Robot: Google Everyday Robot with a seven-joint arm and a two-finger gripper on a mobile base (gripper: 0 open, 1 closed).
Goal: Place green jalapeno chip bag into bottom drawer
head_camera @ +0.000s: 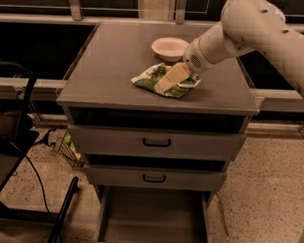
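Observation:
The green jalapeno chip bag lies crumpled on the grey cabinet top, just in front of the white bowl. My gripper reaches in from the upper right on the white arm and sits right on top of the bag's middle, covering part of it. The bottom drawer is pulled out at floor level below the cabinet, showing a bare flat floor and low side walls.
Two shut grey drawer fronts with black handles sit above the open drawer. A black stand with cables stands to the left on the speckled floor. Dark windows run behind the cabinet.

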